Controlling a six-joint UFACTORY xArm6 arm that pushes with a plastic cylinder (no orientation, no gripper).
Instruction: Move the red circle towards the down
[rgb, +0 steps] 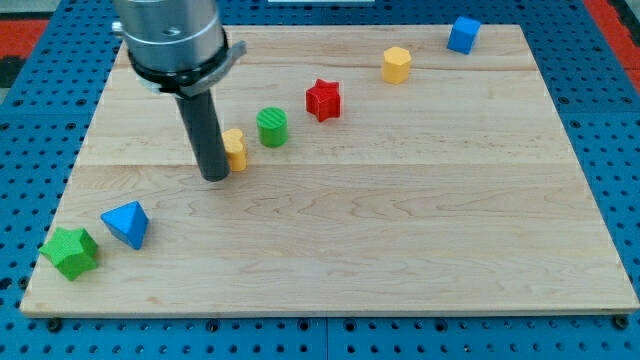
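Note:
No red circle shows in the camera view; the only red block is a red star (323, 100) in the upper middle of the wooden board (420, 230). My tip (215, 177) rests on the board left of centre. It touches the left side of a small yellow block (236, 149), whose shape the rod partly hides. A green cylinder (271, 127) stands just up and right of that yellow block. The arm's body covers the board's top left corner, so anything under it is hidden.
A yellow hexagon (397, 64) and a blue cube (463, 34) sit at the top right. A blue triangle (127, 223) and a green star (70, 251) lie at the bottom left corner, near the board's edge.

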